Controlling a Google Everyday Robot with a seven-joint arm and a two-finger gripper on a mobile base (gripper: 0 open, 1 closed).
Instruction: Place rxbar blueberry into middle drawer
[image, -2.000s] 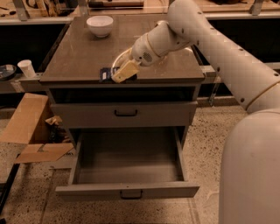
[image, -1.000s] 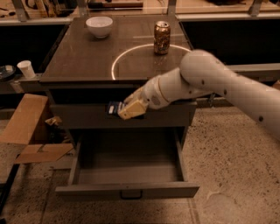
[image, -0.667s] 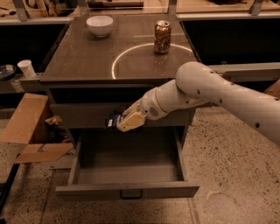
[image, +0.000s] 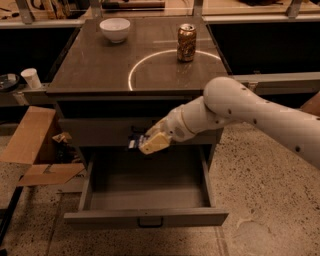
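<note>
A dark brown cabinet top (image: 100, 65) fills the upper middle of the camera view, with a thin white ring (image: 150, 62) marked on it. A white bowl (image: 115, 29) sits near its back left corner. A gold-brown drinks can (image: 186, 42) stands upright at the back right, on the far edge of the ring. The bowl and the can are well apart.

Below the top is a closed grey upper drawer front (image: 95, 131). Under that, the middle drawer (image: 100, 218) is pulled out toward the camera, with its grey floor in view and a small dark handle (image: 150, 222) centred on its front. The floor (image: 260, 200) around the cabinet is pale and speckled. To the left lies an open cardboard box (image: 32, 145), and a white paper cup (image: 31, 77) stands on a low ledge beside the cabinet.

The white arm (image: 250, 112) reaches in from the right, across the cabinet's front. Its gripper (image: 151, 143) hangs in front of the upper drawer front, above the rear part of the open drawer. The tan fingers (image: 157, 141) are pressed together on the rxbar blueberry (image: 134, 144), pinching it. The bar's dark navy end sticks out to the left of them. The bar is in the air, clear of the drawer's floor and walls.
</note>
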